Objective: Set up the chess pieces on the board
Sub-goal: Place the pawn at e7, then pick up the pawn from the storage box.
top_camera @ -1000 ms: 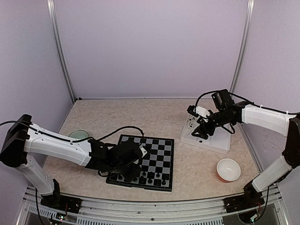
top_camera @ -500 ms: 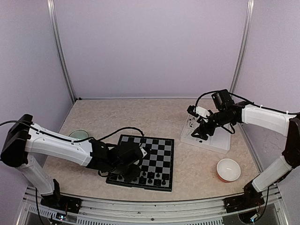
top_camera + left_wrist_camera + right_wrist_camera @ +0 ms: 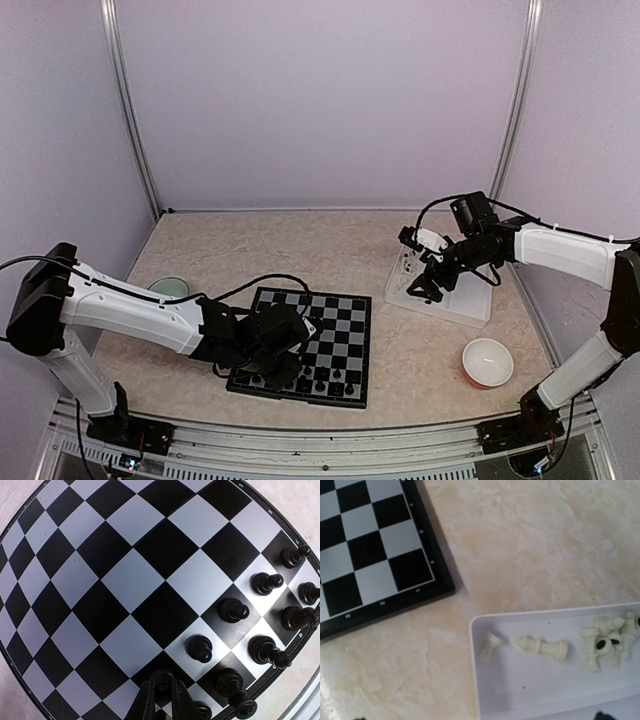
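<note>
One black chess piece (image 3: 160,688), long axis vertical, is seemingly clamped between the drawn-in left jaws, low over the board (image 3: 115,580); just right of these jaws four pawns (image 3: 200,647) are lined up and, beyond them, five back-row pieces (image 3: 267,651), nine as far as can be counted. The left arm (image 3: 130,310) is judged far the nearer, while the right jaws, judged apart from two dark slivers at the frame's foot, are poised well off over one white tray (image 3: 500,690), with two white pieces (image 3: 540,647) laid flat ahead and an uncounted heap (image 3: 610,640) farther right

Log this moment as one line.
left pincer: shut on black piece, over board near edge | right pincer: open, above tray of white pieces
</note>
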Robot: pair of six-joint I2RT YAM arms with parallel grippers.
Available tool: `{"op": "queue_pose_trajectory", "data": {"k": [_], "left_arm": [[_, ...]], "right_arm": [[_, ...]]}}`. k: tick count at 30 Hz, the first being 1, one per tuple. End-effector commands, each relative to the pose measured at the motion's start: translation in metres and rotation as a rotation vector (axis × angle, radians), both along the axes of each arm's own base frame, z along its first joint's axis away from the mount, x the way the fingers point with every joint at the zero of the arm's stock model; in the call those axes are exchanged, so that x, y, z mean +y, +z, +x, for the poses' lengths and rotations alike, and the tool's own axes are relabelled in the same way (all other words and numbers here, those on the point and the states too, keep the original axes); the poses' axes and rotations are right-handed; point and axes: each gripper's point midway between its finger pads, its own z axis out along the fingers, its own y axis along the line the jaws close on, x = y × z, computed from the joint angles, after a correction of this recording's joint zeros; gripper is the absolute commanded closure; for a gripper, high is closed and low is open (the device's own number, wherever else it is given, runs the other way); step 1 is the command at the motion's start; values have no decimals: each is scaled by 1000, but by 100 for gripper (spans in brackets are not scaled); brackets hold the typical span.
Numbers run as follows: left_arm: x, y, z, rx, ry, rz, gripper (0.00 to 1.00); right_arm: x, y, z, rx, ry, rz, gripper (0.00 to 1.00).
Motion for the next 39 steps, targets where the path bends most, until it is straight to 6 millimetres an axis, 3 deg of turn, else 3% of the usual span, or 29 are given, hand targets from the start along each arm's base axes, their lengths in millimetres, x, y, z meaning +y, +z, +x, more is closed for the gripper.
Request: {"op": "queue_pose_trajectory", "data": {"k": [1, 8, 12, 19, 23, 27, 31, 33, 35, 39], "left_arm": [[-8, 5, 0, 6, 2, -19, 85], [-9, 11, 4, -8, 10, -28, 81], [-7, 23, 9, -39, 26, -34, 78], [-5, 66, 32, -119, 82, -94, 71], [-11, 105, 54, -194, 118, -175, 67], [-24, 155, 90, -321, 173, -292, 62], [-41, 199, 129, -378, 208, -471, 58], [-46, 211, 147, -364, 203, -536, 58], [-51, 209, 166, -332, 203, -576, 58], [-52, 194, 196, -241, 250, -582, 60]], "right_arm": [[2, -2, -3, 17, 10, 2, 1], [3, 3, -4, 17, 11, 10, 1], [-1, 18, 2, -18, -11, -5, 1], [-30, 70, 24, -163, -133, 12, 1], [-52, 82, 39, -177, -193, 32, 1], [-70, 67, 64, -126, -263, -28, 18], [-90, 29, 97, -47, -343, -153, 38], [-100, 9, 112, -2, -381, -196, 44], [-103, -15, 126, 65, -409, -202, 47], [-106, -40, 156, 150, -474, -175, 53]]}}
